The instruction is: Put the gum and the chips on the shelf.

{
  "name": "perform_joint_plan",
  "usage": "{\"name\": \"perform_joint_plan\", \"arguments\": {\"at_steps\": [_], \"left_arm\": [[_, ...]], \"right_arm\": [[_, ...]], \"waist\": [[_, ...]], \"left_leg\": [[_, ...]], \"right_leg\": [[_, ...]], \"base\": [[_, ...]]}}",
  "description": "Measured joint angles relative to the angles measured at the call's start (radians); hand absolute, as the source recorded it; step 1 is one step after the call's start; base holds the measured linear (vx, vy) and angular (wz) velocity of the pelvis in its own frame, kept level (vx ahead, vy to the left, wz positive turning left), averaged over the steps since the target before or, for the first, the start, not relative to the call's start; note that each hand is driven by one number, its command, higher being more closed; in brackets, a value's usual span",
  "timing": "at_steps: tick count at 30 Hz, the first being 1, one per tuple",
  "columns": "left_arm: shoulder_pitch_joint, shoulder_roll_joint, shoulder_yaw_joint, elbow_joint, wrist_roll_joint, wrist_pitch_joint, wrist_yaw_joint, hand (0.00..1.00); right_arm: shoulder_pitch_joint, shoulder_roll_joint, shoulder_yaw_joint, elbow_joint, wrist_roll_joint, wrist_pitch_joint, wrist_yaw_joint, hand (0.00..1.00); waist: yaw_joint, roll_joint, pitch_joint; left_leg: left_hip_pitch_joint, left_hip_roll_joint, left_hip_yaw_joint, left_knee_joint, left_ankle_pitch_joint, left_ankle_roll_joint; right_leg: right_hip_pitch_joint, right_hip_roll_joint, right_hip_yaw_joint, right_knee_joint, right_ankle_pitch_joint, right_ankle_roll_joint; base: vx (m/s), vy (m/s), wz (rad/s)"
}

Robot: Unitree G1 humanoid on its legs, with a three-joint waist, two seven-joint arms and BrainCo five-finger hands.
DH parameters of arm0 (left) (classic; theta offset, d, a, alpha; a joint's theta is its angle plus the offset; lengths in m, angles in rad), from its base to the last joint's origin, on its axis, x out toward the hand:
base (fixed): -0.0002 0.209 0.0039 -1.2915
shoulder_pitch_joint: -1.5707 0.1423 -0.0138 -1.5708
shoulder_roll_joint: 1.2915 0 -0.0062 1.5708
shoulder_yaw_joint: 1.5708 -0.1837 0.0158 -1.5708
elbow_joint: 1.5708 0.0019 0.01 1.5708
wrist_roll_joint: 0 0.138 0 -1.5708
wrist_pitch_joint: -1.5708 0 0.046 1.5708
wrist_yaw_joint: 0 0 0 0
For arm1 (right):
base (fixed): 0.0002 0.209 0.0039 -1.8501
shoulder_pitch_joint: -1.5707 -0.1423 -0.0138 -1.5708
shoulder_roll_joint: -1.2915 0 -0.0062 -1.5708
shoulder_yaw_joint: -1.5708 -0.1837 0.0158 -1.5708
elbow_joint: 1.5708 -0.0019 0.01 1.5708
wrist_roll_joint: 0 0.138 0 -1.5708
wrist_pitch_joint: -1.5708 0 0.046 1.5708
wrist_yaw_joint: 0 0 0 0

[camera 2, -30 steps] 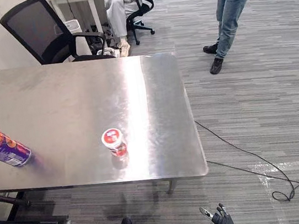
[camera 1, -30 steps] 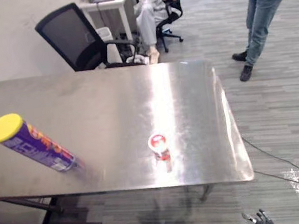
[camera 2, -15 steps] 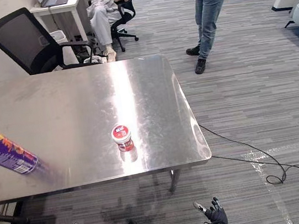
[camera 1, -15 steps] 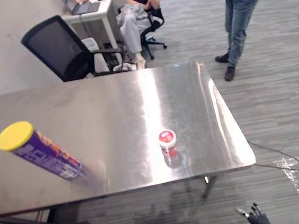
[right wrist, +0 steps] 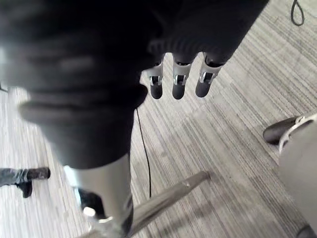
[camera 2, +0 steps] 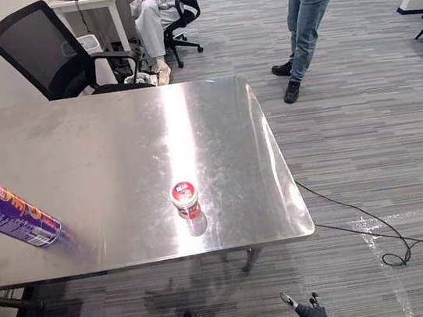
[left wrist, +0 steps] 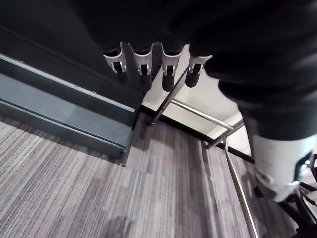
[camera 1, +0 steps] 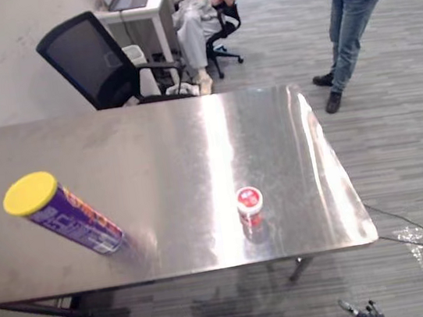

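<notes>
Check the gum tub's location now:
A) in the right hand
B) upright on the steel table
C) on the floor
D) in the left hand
B: the gum tub stands upright on the steel table near its front edge, while the left hand and right hand hang below it, open and holding nothing.

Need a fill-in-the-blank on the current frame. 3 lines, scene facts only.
1. The chips can on the steel table has a ___ lid.
2. The gum tub stands on the same table, to the robot's ___ of the chips can.
3. The left hand and the right hand hang over the carpet with relaxed fingers, and they hold ___.

Missing words: yellow; right; nothing.
</notes>
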Motion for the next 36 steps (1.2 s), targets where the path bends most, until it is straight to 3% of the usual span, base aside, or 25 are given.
{"name": "perform_joint_plan", "arguments": {"at_steps": [5, 11, 15, 21, 25, 30, 36], "left_arm": [[0.002, 0.016, 0.03, 0.003, 0.014, 0.009, -0.039, 0.0], [0.015, 0.026, 0.111, -0.075, 0.049, 0.008, -0.04, 0.0], [0.061, 0.026, 0.143, -0.128, 0.061, 0.01, -0.04, 0.0], [0.092, 0.017, 0.149, -0.16, 0.08, 0.022, -0.04, 0.0], [0.094, 0.017, 0.152, -0.196, 0.089, 0.029, -0.039, 0.0], [0.097, 0.019, 0.181, -0.202, 0.127, 0.029, -0.039, 0.0], [0.098, 0.019, 0.184, -0.202, 0.133, 0.03, -0.038, 0.0]], "right_arm": [[0.012, -0.017, -0.157, -0.018, 0.002, -0.005, -0.064, 0.0], [0.017, -0.085, -0.329, -0.163, 0.023, -0.026, -0.114, 0.0], [0.015, -0.154, -0.423, -0.381, 0.01, -0.054, -0.187, 0.0], [0.013, -0.202, -0.441, -0.721, -0.058, -0.053, -0.261, 0.0], [0.012, -0.212, -0.426, -0.97, -0.202, -0.039, -0.29, 0.0], [-0.015, -0.252, -0.354, -1.146, -0.244, 0.005, -0.19, 0.0], [-0.012, -0.321, -0.185, -1.346, -0.222, 0.069, 0.061, 0.0]], "waist": [[-0.001, -0.026, 0.009], [-0.002, -0.025, 0.019], [-0.002, -0.026, 0.026], [-0.007, -0.028, 0.026], [-0.008, -0.032, 0.025], [-0.018, -0.037, 0.023], [-0.026, -0.036, 0.023]], "left_leg": [[-0.003, -0.001, 0.002, -0.017, 0.003, -0.001], [-0.018, 0.0, 0.007, -0.017, -0.006, -0.001], [-0.024, 0.007, 0.029, -0.017, -0.007, 0.0], [-0.046, 0.007, 0.057, -0.017, 0.006, -0.003], [-0.046, 0.005, 0.059, -0.017, 0.008, -0.006], [-0.046, 0.001, 0.062, -0.016, 0.009, 0.0], [-0.04, 0.007, 0.07, -0.015, 0.007, -0.003]], "right_leg": [[-0.004, 0.0, -0.005, -0.009, 0.024, 0.001], [-0.018, 0.0, -0.016, -0.011, 0.052, -0.005], [-0.043, 0.001, -0.014, 0.007, 0.054, -0.007], [-0.071, -0.003, -0.016, -0.011, 0.041, -0.019], [-0.07, -0.005, -0.015, -0.019, 0.04, -0.019], [-0.068, -0.007, -0.011, -0.02, 0.044, -0.015], [-0.068, -0.002, 0.0, -0.015, 0.047, -0.012]], "base": [[0.01, 0.018, -0.02], [-0.03, 0.05, -0.03], [-0.04, 0.029, -0.12], [-0.02, 0.005, -0.12], [0.04, 0.009, -0.01], [0.08, 0.013, -0.02], [0.04, 0.008, -0.03]]}}
